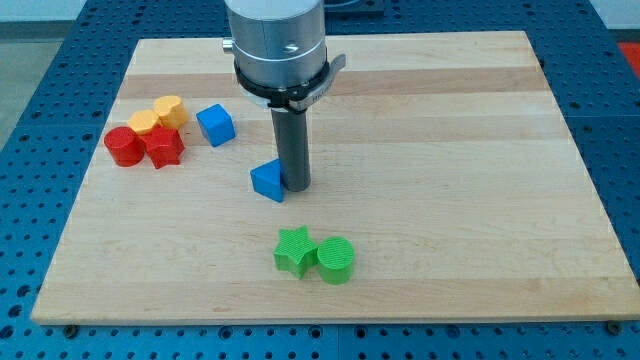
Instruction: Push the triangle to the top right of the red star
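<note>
Pale wooden tabletop [450, 150] over blue perforated base [30, 90]; no legible writing. Fingers lacking; my tip [293, 186] touching blue triangle [267, 181].

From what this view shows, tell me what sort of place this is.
Probably a robotics lab bench: a wooden board lies on a blue perforated table, small moulded blocks like the blue triangle and red star sit on it, and my tip touches the triangle's right side.

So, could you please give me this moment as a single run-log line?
my tip: touching blue triangle on its right | red star: far left, by red cylinder | goal: not reached
</note>
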